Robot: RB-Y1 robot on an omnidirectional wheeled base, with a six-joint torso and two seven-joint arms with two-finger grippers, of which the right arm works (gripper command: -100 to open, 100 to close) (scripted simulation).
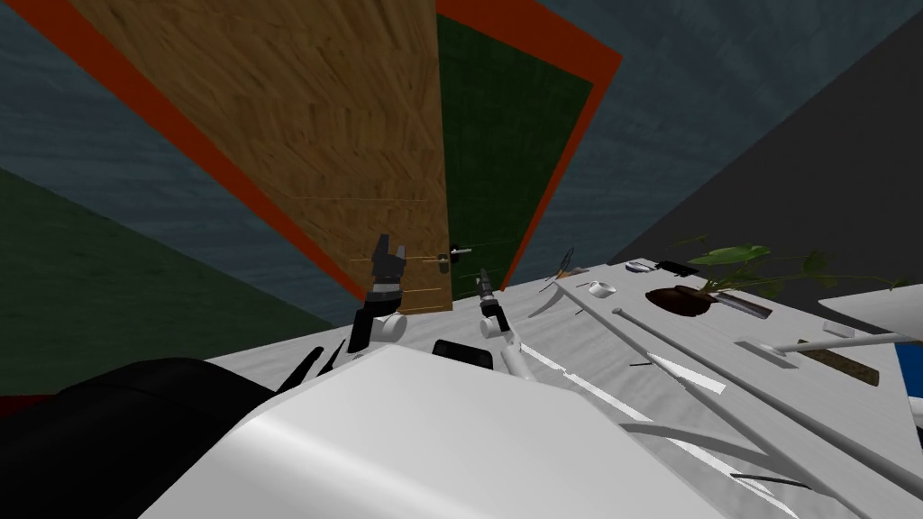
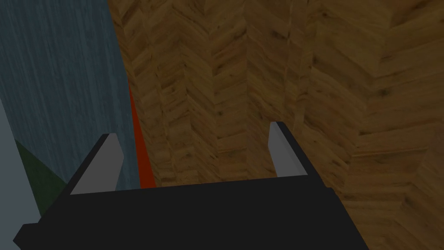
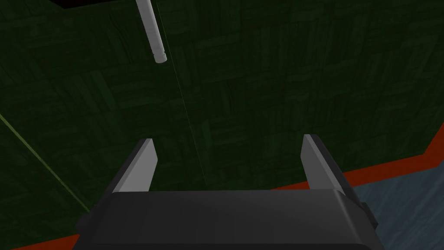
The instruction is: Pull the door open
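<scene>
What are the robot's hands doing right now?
Left gripper: open, empty, facing the brown wooden door.
Right gripper: open, empty, not touching the thin grey handle.

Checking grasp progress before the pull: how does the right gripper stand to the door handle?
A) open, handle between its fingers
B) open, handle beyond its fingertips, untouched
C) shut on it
B: the right gripper has its fingers wide apart with nothing between them, and the light grey handle lies beyond their tips, touching neither.
</scene>
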